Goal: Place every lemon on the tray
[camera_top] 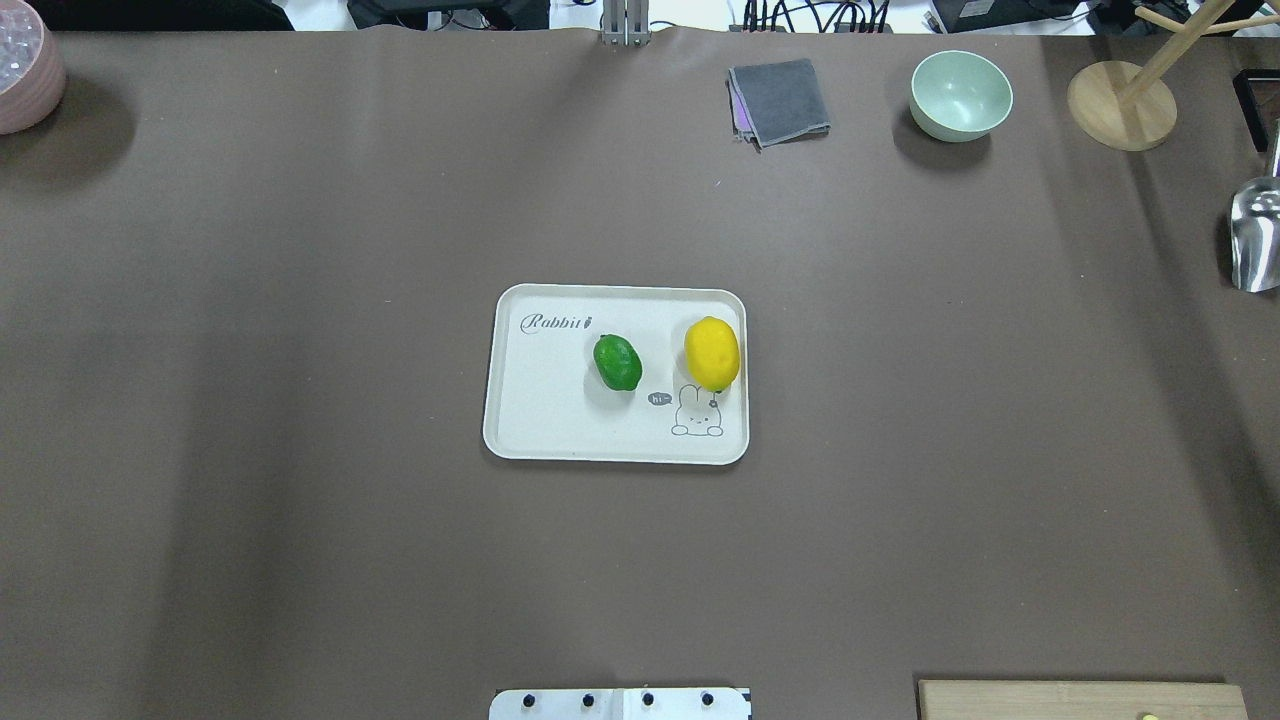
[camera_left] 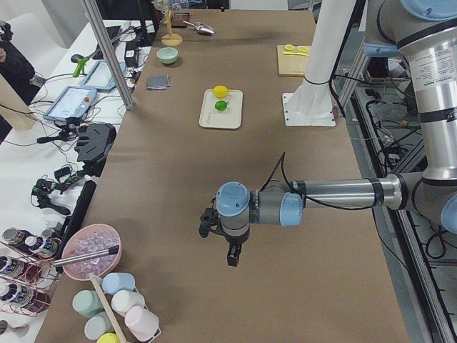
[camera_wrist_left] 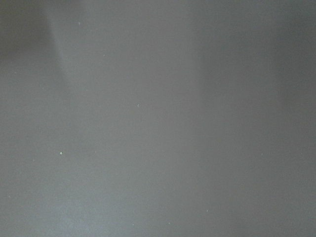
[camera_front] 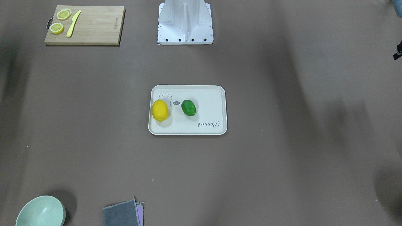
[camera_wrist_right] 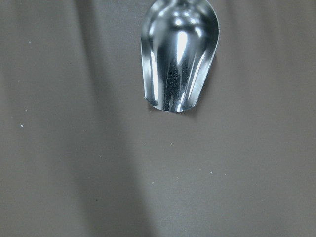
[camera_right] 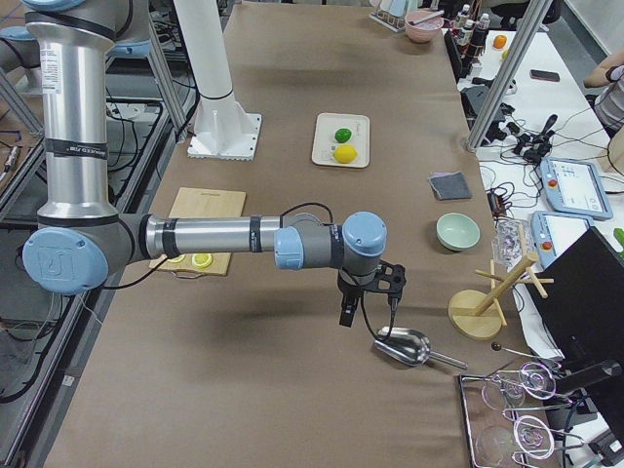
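Yellow lemon (camera_top: 712,352) and green lemon (camera_top: 617,362), at its 9 o'clock, are lying on tray (camera_top: 545,425); likely firm, roll-prone: grip mid-belly. Left gripper (camera_left: 232,256), right gripper (camera_right: 349,314): finger spread, cannot tell.

The left arm (camera_left: 335,193) and right arm (camera_right: 205,236) are silver tubes with pale blue joint caps (camera_left: 232,199) and black cables (camera_left: 282,168); left gripper (camera_left: 230,251) and right gripper (camera_right: 363,304) are black. Dark bolts (camera_front: 179,40) dot the white base plate (camera_front: 185,34)

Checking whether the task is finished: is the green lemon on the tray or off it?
On it: the green lemon lies flat within the tray, inside its rim, apart from the yellow lemon.
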